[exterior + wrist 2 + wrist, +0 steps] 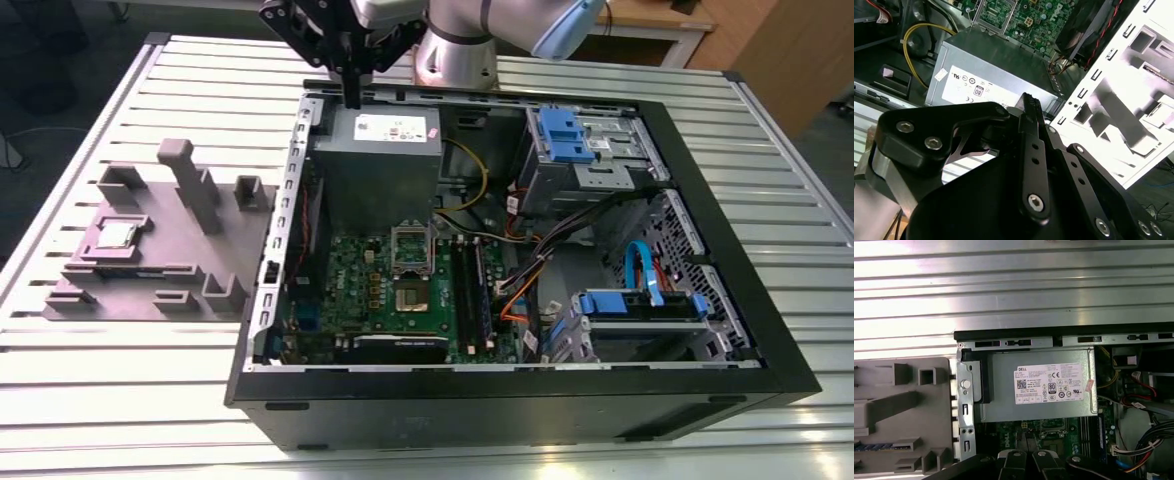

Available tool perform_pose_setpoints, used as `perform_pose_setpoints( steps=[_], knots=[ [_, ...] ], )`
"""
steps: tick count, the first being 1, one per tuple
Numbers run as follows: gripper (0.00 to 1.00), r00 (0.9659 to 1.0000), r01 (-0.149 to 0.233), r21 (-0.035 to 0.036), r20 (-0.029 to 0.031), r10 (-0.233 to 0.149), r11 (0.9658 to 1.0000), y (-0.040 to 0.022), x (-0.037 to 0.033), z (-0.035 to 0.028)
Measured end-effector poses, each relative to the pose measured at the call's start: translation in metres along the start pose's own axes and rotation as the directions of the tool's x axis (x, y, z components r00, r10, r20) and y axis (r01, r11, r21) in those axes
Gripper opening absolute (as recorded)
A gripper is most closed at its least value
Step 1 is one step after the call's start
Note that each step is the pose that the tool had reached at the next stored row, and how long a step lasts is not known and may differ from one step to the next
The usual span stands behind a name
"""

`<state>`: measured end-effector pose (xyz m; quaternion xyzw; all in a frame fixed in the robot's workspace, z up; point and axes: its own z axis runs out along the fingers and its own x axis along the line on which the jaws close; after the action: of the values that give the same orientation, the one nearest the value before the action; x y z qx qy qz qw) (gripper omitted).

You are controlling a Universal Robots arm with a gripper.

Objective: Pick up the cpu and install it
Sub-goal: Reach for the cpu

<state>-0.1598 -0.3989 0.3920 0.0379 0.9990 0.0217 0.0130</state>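
Well, the jaws hang tip-down over the far rim of the open computer case (534,400), right by the grey power supply (380,150) with its white label. They are drawn narrow against each other, with nothing held between them. The arm (461,45) rises behind them at the far side of the slatted metal surface (134,380). The cpu (118,235) lies flat in a recess of the grey fixture tray (200,270). This tray sits on the surface just beside the case, on the exterior view's left, and the cpu is well apart from the jaws. Inside the case lies the green motherboard (400,290), with long black memory sticks (467,285) set along one side. In both wrist views the labelled power supply lies just beyond the black fingers (1031,130)
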Motion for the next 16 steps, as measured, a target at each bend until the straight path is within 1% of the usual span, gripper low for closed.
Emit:
perform_pose_setpoints(
  steps=[16],
  knots=[
    [0.11, 1.0000, 0.000, 0.0000, 0.0000, 0.000, 1.0000, -0.0002, 0.0028, 0.0002]
  ],
)
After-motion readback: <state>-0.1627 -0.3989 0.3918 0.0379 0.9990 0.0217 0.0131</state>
